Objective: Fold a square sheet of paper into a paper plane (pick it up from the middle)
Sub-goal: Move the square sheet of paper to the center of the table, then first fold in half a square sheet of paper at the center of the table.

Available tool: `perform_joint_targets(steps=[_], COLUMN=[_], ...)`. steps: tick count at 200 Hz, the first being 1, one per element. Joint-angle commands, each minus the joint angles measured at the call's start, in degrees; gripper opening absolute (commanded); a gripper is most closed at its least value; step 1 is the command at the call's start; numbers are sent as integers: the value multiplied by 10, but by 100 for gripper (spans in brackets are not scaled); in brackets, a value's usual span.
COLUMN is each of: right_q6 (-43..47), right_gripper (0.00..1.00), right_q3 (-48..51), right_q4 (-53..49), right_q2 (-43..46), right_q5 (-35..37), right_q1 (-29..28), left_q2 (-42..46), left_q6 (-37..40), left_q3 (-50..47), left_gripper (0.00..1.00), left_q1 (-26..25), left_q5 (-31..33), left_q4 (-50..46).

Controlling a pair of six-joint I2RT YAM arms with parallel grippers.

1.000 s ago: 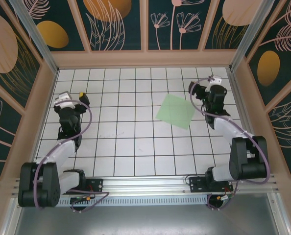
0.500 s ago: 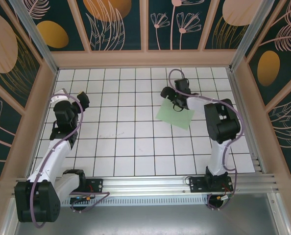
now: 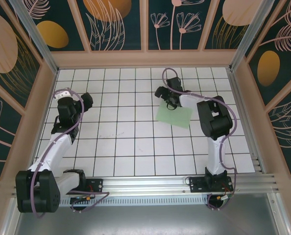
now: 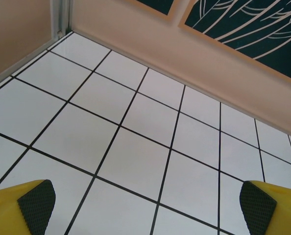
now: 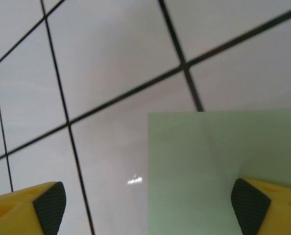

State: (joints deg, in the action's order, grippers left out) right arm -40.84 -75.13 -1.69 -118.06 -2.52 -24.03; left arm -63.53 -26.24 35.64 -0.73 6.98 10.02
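The square sheet of paper (image 3: 175, 117) is pale mint green and lies flat on the white grid tiles right of centre. My right gripper (image 3: 161, 94) hangs over its far left corner. In the right wrist view that gripper (image 5: 148, 205) is open, with the sheet (image 5: 211, 166) flat below, one pad (image 5: 251, 201) over the paper and the other pad (image 5: 50, 201) over bare tile. My left gripper (image 3: 80, 101) is far off at the left side, and in its wrist view it (image 4: 145, 203) stands open over bare tiles. No paper plane is in view.
Wooden walls with dark floral panels (image 3: 145, 24) close in the tiled floor (image 3: 121, 142) on three sides. The left wrist view faces the back wall's base (image 4: 194, 58). The arm bases sit on a metal rail (image 3: 145, 186) at the near edge.
My right arm has swung from the right wall leftward to the sheet's far left corner. The left arm has reached a little farther out. The sheet has stayed flat.
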Motion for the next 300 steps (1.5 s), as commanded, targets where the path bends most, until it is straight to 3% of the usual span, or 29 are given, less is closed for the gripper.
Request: perform_joint_targets(steps=[1, 41, 70, 87, 117, 218, 300], right_q6=[-26, -59, -47, -34, 3, 14, 16], right_gripper=[91, 91, 92, 99, 99, 99, 99], right_q3=[85, 99, 46, 30, 22, 12, 42], right_q4=[-93, -120, -178, -222, -311, -394, -359], right_q2=[-1, 34, 85, 124, 143, 92, 54], right_q5=[-62, -61, 9, 57, 91, 94, 66], right_q1=[-69, -166, -168, -168, -169, -178, -179], left_q2=[-14, -29, -30, -28, -27, -15, -25], left_q6=[-13, -18, -20, -21, -23, -23, -28], left_q3=[23, 33, 38, 40, 45, 39, 33], left_gripper=[98, 98, 99, 98, 99, 99, 99], left_q1=[4, 4, 4, 4, 4, 4, 4], left_q5=[-16, -28, -32, -34, -38, -65, -74], left_q4=[-11, -17, -28, -31, -45, -29, -23])
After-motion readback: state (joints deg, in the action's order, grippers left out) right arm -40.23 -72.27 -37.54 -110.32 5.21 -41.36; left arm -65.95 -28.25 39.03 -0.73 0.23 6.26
